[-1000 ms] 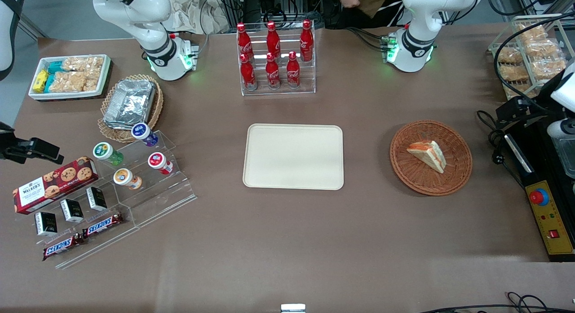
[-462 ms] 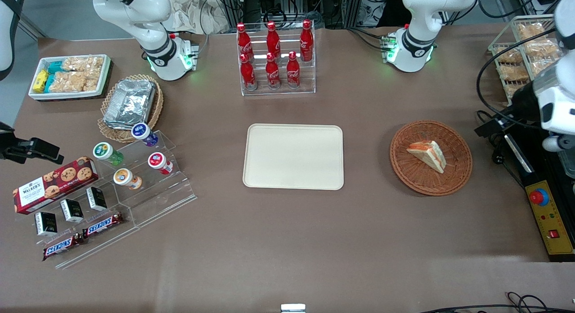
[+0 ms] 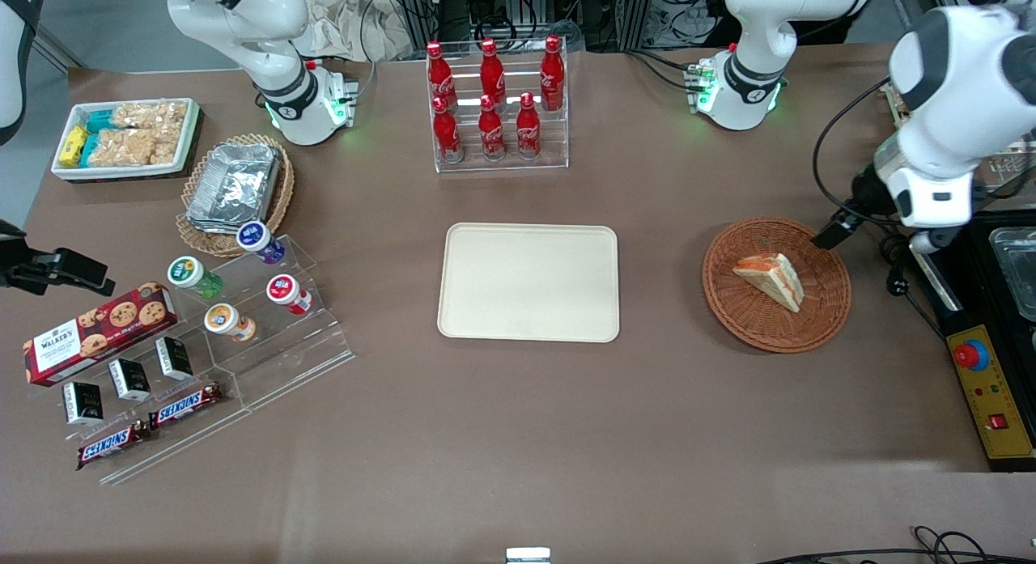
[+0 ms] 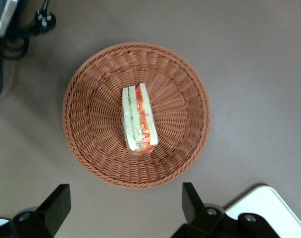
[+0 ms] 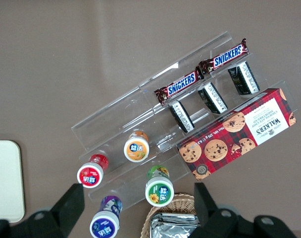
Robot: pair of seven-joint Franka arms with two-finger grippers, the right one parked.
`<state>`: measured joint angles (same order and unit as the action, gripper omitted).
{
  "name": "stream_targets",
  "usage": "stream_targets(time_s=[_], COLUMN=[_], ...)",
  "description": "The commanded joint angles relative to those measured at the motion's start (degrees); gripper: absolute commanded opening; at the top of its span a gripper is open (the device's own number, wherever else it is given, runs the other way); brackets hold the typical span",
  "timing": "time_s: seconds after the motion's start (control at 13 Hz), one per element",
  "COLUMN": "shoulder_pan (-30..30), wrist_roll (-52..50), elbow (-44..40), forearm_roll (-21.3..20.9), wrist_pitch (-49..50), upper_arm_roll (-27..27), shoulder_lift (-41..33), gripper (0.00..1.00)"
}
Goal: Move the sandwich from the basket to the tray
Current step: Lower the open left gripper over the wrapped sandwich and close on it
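The sandwich [image 3: 771,279] is a pale wedge with orange and green filling. It lies in the round reddish-brown basket [image 3: 825,313], and both also show in the left wrist view, the sandwich [image 4: 138,121] in the basket [image 4: 91,99]. The cream tray [image 3: 528,282] lies flat at the table's middle, beside the basket; one corner of it [image 4: 272,208] shows in the left wrist view. My left gripper [image 4: 125,198] is open and empty, high above the table just off the basket's rim. In the front view the arm's white wrist [image 3: 931,184] hangs over the basket's edge toward the working arm's end.
A rack of red cola bottles [image 3: 494,103] stands farther from the front camera than the tray. A black control box with a red button [image 3: 971,355] and cables [image 3: 890,248] lie beside the basket. Snack stands, a tan basket of foil trays [image 3: 235,188] and a white bin lie toward the parked arm's end.
The left arm has swung in from the working arm's end of the table to above the basket's edge. The sandwich, basket and tray have not moved.
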<state>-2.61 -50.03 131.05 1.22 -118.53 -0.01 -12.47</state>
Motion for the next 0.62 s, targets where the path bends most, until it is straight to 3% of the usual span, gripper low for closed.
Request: stream_targets(time_s=[0.0, 0.38, 0.54], shoulder_pan=[0.1, 0.1, -0.1], wrist_roll=[-5.4, -11.0, -12.5], elbow=[9.4, 16.4, 16.5], forearm_roll=[0.0, 0.0, 0.0], wrist_pitch=[-11.6, -33.4, -37.9], upper_arm_roll=[-0.1, -0.2, -0.3], shoulder_lift=[-1.0, 9.6, 13.1], gripper=[1.0, 1.0, 1.0])
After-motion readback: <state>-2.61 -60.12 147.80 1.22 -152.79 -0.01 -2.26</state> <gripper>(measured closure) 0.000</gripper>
